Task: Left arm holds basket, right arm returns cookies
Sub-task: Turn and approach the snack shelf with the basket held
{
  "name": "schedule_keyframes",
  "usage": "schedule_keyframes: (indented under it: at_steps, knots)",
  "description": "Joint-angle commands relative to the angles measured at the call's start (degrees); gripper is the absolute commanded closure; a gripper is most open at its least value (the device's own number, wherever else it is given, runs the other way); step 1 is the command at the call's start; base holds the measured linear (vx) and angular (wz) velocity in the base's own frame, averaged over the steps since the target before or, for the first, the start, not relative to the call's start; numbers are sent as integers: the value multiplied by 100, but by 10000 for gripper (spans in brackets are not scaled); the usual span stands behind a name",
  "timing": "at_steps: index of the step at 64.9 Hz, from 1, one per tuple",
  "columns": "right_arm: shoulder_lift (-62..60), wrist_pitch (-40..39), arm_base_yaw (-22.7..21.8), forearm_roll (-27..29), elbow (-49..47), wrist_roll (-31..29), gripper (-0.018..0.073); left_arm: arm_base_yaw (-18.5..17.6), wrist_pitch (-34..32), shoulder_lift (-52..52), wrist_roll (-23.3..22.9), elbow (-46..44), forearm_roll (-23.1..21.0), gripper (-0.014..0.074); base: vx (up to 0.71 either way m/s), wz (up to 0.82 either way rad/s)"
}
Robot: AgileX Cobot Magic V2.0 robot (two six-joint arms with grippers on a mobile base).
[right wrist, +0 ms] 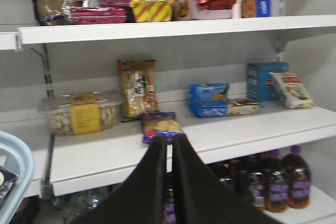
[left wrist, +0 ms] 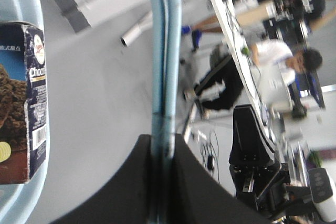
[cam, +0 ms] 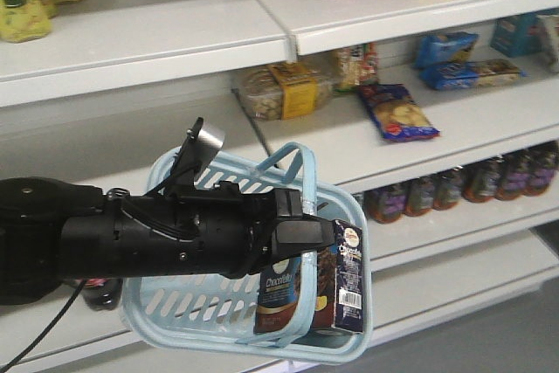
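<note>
Cookies (cam: 304,299) upright at basket (cam: 175,314) end; interior open.

One light blue basket (cam: 345,351) hangs at 6 o'clock in the front view, with one cookie box (cam: 348,277) inside it. At 3 o'clock, on the lower shelf (cam: 454,224), there are six dark bottles (cam: 419,196) (they overlap, so this count is rough). The middle shelf carries one clear tub (cam: 284,92) and one flat snack bag (cam: 397,111).

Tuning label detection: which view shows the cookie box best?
Exterior front-facing: cookie box stands in the blue basket, front and barcode side visible, only its top behind the left hand. Left wrist cuts it off at the frame edge; right wrist catches just a dark corner.
</note>
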Motion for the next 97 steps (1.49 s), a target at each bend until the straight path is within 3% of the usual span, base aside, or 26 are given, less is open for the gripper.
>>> schedule_keyframes:
  at_steps: [1,46,97]
  knots:
    - [-73,-435,-8,-44,101,-31,570,-27,259,-256,92,-165,-471,602,21,81]
    - [-73,-435,-8,-44,101,-31,570,-27,252,-256,92,-165,-471,602,13,50]
    - [-73,-435,-8,-44,101,-31,570,-27,252,-256,92,-165,-471,602,6,7]
